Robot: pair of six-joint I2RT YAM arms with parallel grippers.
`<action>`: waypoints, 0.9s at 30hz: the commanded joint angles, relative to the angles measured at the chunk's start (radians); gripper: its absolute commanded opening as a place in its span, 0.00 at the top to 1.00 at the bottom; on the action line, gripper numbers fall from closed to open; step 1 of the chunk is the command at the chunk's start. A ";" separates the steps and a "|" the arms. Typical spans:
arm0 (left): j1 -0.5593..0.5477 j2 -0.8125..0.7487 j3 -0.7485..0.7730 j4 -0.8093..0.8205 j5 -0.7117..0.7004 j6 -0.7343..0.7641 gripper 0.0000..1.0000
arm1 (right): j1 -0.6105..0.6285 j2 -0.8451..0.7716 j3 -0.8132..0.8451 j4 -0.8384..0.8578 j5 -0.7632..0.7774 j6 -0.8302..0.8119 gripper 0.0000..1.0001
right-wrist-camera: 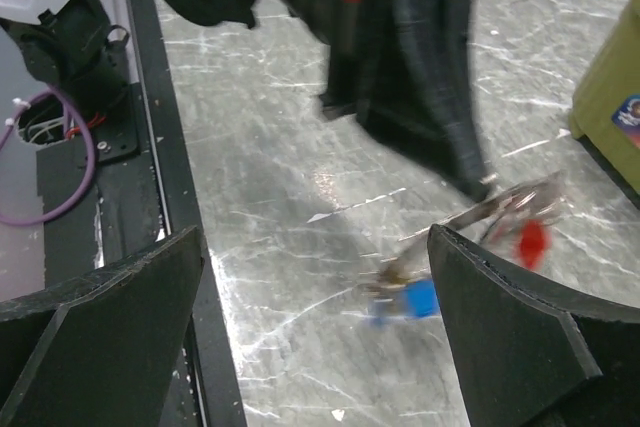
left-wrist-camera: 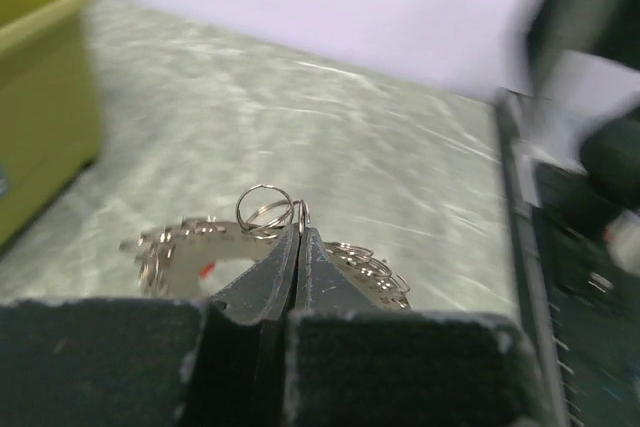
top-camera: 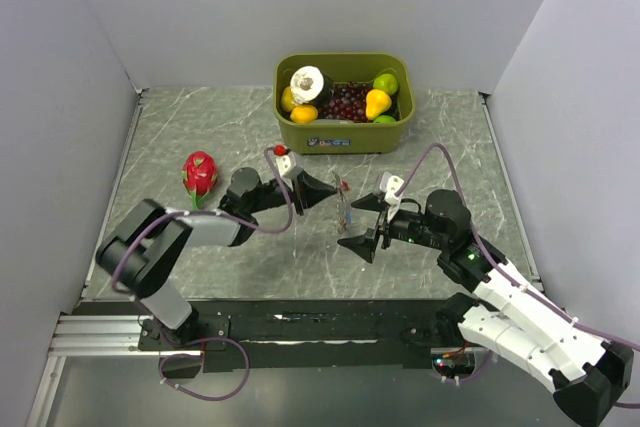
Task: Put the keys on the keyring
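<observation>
The keyring (left-wrist-camera: 372, 265), a thin metal ring with a beaded rim, hangs above the table with my left gripper (left-wrist-camera: 298, 232) shut on it. A small split ring (left-wrist-camera: 264, 209) sticks up at the fingertips. From above, the keyring (top-camera: 344, 209) dangles between the two arms, just off my left gripper (top-camera: 333, 190). A blue key (right-wrist-camera: 410, 302) and a red key (right-wrist-camera: 532, 242) hang from the keyring (right-wrist-camera: 510, 202), both blurred. My right gripper (right-wrist-camera: 315, 247) is open, its right finger (right-wrist-camera: 530, 347) beside the blue key. Seen from above, the right gripper (top-camera: 352, 222) flanks the ring.
A green bin (top-camera: 345, 137) holding toy fruit stands at the back centre and shows at the edges of both wrist views, bin (left-wrist-camera: 40, 97) and bin (right-wrist-camera: 610, 97). A dragon fruit (top-camera: 200, 174) lies at the left. The black base rail (top-camera: 320, 322) runs along the near edge.
</observation>
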 commanded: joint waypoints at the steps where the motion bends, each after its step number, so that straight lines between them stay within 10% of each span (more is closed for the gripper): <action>1: 0.026 0.079 0.063 0.190 -0.091 -0.056 0.99 | -0.014 -0.004 -0.018 0.022 0.025 0.016 0.00; 10: 0.017 0.217 -0.093 0.241 -0.184 -0.105 0.91 | -0.017 0.060 -0.025 0.024 0.005 0.036 0.00; 16: -0.058 0.119 -0.213 0.121 -0.288 -0.021 0.60 | -0.017 0.073 -0.031 0.045 -0.006 0.051 0.00; 22: -0.075 -0.048 -0.280 0.031 -0.354 0.027 0.04 | -0.019 0.093 -0.015 0.070 0.005 0.057 0.00; 27: -0.058 -0.125 -0.238 -0.070 -0.454 -0.109 0.04 | -0.023 0.100 -0.010 0.082 0.052 0.076 0.00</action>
